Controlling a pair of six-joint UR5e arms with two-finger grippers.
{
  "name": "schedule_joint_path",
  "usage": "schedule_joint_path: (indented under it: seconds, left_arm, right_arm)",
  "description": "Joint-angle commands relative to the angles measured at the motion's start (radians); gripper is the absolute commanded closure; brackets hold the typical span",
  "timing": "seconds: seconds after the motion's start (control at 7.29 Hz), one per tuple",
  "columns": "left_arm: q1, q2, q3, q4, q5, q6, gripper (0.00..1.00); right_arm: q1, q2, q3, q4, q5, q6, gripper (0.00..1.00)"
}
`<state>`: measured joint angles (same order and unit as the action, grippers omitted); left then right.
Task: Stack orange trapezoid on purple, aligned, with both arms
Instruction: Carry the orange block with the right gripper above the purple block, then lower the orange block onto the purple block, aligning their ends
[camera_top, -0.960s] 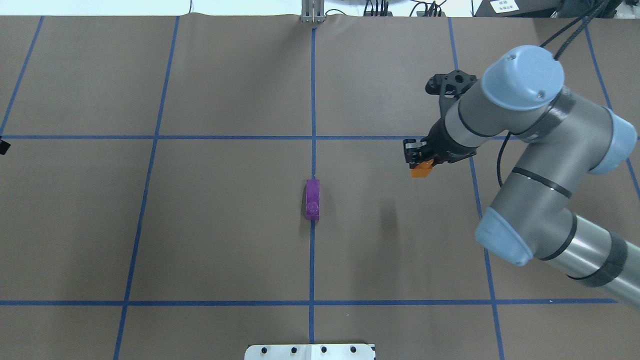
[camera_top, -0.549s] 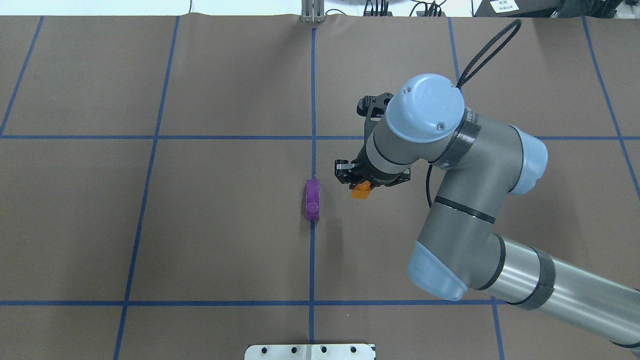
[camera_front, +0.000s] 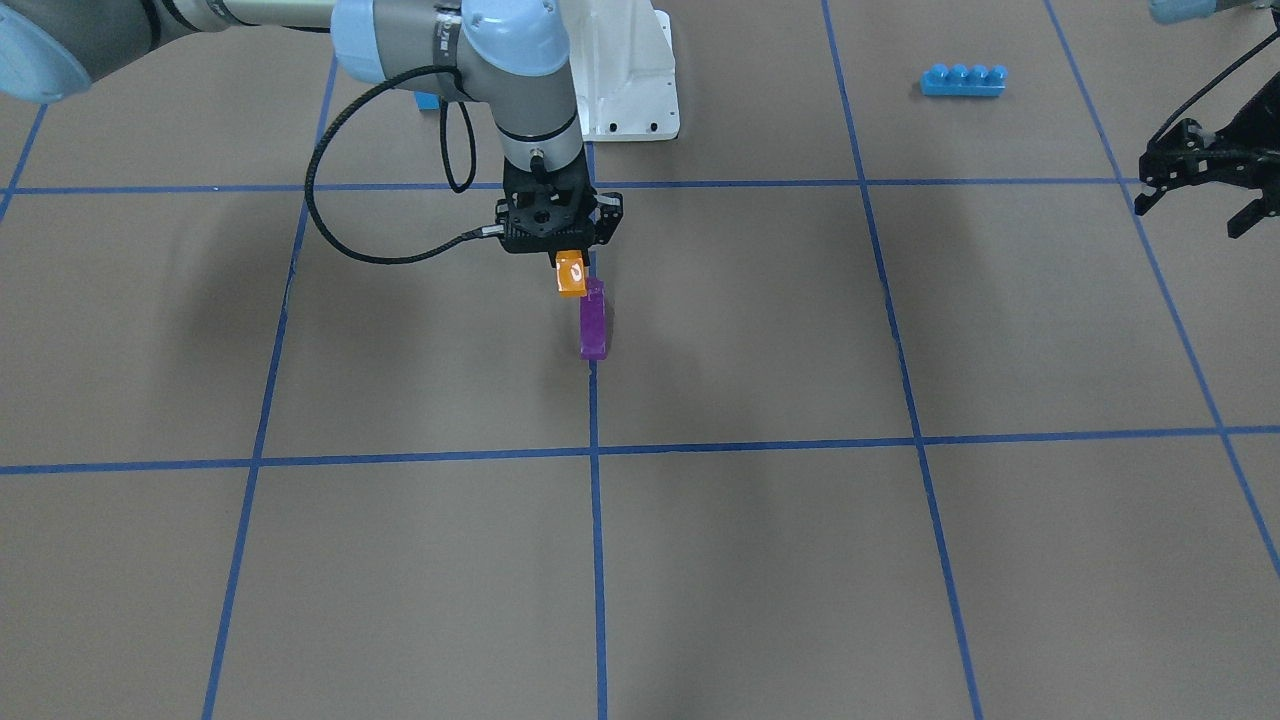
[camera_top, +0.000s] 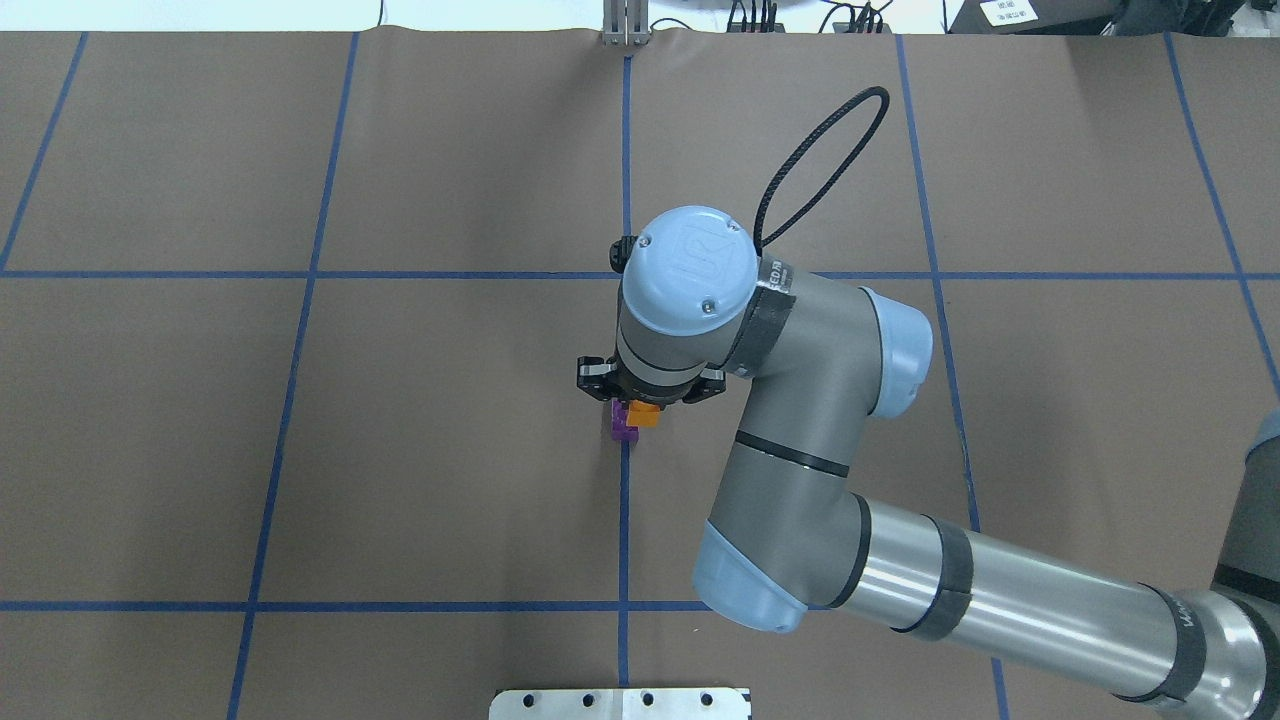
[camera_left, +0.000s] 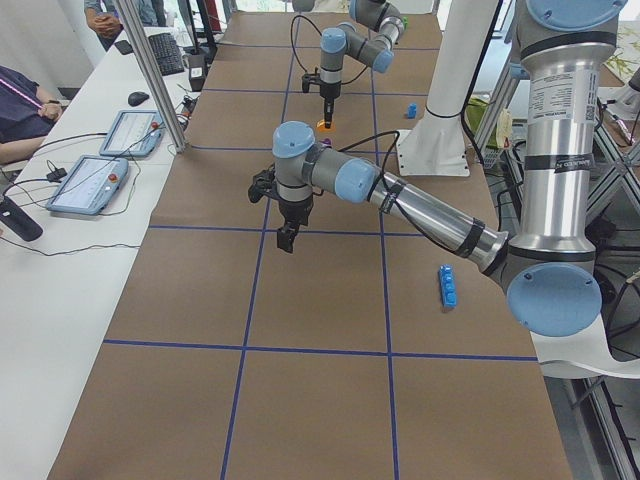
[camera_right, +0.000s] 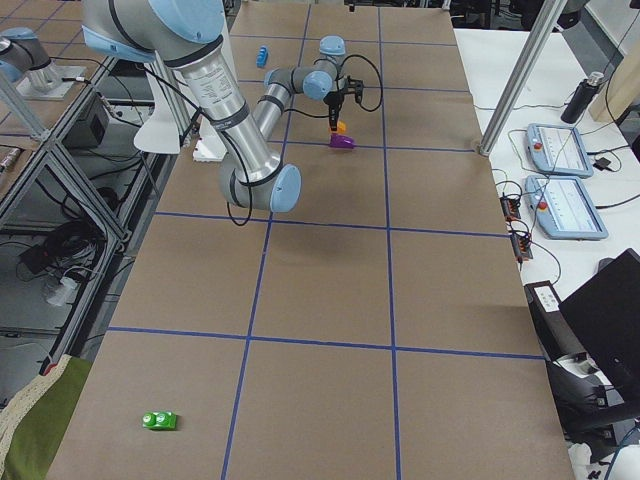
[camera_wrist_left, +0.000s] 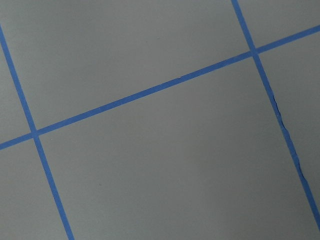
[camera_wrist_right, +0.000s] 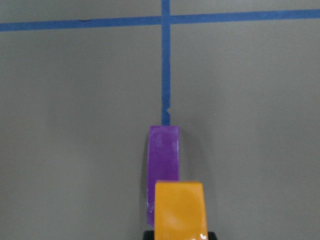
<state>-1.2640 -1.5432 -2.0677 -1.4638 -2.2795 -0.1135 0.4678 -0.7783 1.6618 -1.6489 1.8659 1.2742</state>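
Note:
My right gripper (camera_front: 570, 262) is shut on the orange trapezoid (camera_front: 571, 273) and points straight down. It holds the block just above the robot-side end of the purple block (camera_front: 593, 318), which lies along the centre tape line. From overhead the orange block (camera_top: 648, 416) sits slightly right of the purple block (camera_top: 623, 427), whose far part the wrist hides. The right wrist view shows orange (camera_wrist_right: 180, 210) overlapping purple (camera_wrist_right: 163, 155). My left gripper (camera_front: 1195, 212) is open and empty, far off to the side above bare table.
A long blue four-stud brick (camera_front: 963, 80) lies near the white base pedestal (camera_front: 625, 80). A small blue block (camera_front: 428, 100) peeks out behind the right arm. A green block (camera_right: 159, 420) lies far down the table. The left wrist view shows only the brown table cover with blue tape lines.
My right arm has swung left with the orange trapezoid, from well right of the purple block to over it. The purple block has not moved.

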Motion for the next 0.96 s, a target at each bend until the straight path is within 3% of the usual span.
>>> schedule_joint_path:
  seconds: [0.0, 0.82]
  left_arm:
    - [0.0, 0.0, 0.001, -0.001, 0.0, 0.0, 0.0]
    - [0.002, -0.003, 0.001, -0.001, 0.0, 0.0, 0.0]
  right_arm:
    - [-0.003, 0.059, -0.095, 0.0, -0.002, 0.016, 1.0]
    - [-0.008, 0.054, -0.108, -0.026, 0.001, 0.001, 1.0]
